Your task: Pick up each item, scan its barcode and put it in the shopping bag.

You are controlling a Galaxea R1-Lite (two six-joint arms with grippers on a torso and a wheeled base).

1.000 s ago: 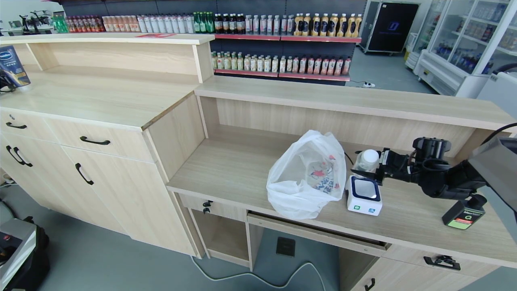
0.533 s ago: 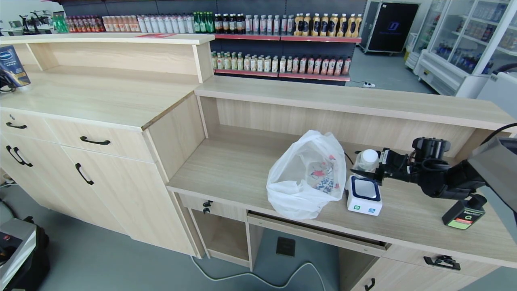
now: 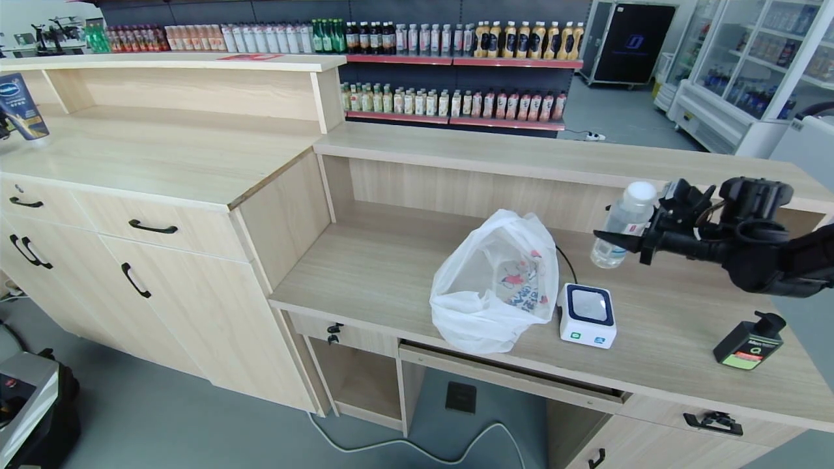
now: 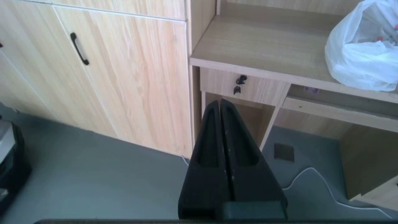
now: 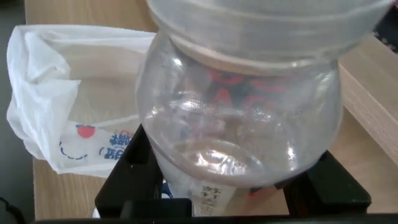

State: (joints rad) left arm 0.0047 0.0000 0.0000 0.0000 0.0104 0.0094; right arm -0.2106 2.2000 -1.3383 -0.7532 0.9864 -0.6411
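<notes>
My right gripper [image 3: 624, 238] is shut on a clear plastic bottle [image 3: 617, 227] with a white cap, held in the air above the counter, up and to the right of the white barcode scanner [image 3: 588, 314]. The bottle leans slightly, cap uppermost. In the right wrist view the bottle [image 5: 242, 124] is close up between the dark fingers [image 5: 127, 180], with the white shopping bag [image 5: 59, 112] beyond it. The shopping bag [image 3: 495, 280] stands open on the counter just left of the scanner, with print on the bag itself. My left gripper [image 4: 219, 127] is shut and hangs high over the floor before the counter.
A black pump bottle [image 3: 748, 342] stands on the counter at the right, near the front edge. The wooden counter [image 3: 378, 273] has a raised back ledge behind the bag. Cabinets [image 3: 163, 260] stand to the left, and drink shelves run behind.
My right gripper has lifted the bottle from just above the scanner, up and to the right. The bottle now stands nearly upright. The bag, the scanner and the pump bottle have not moved.
</notes>
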